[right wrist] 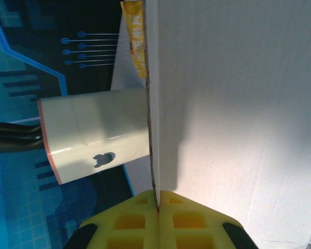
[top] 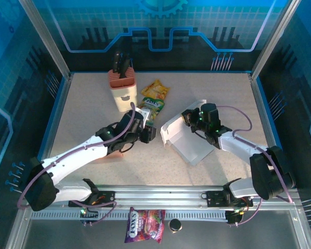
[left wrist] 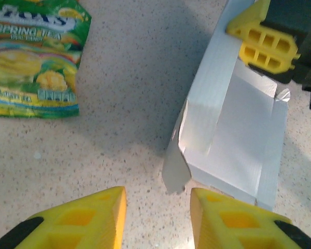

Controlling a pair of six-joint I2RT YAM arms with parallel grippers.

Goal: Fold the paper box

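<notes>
The white paper box (top: 193, 144) lies part-folded in the middle of the table, one side wall standing up. My right gripper (top: 188, 119) is shut on the top edge of that raised wall (right wrist: 154, 129), the cardboard pinched between its yellow pads (right wrist: 158, 201). In the left wrist view one of those fingers (left wrist: 264, 44) sits at the far end of the box (left wrist: 238, 140). My left gripper (left wrist: 157, 194) is open just short of the box's near corner flap (left wrist: 175, 174), with nothing between its fingers. From above it (top: 151, 133) sits close to the box's left side.
A cream and salmon holder with black handles (top: 123, 85) stands at the back left. A yellow snack packet (top: 156, 89) and a green tea packet (left wrist: 33, 62) lie beside it, near my left gripper. A candy bag (top: 145, 224) and a small black cap (top: 175, 224) lie in front of the rail.
</notes>
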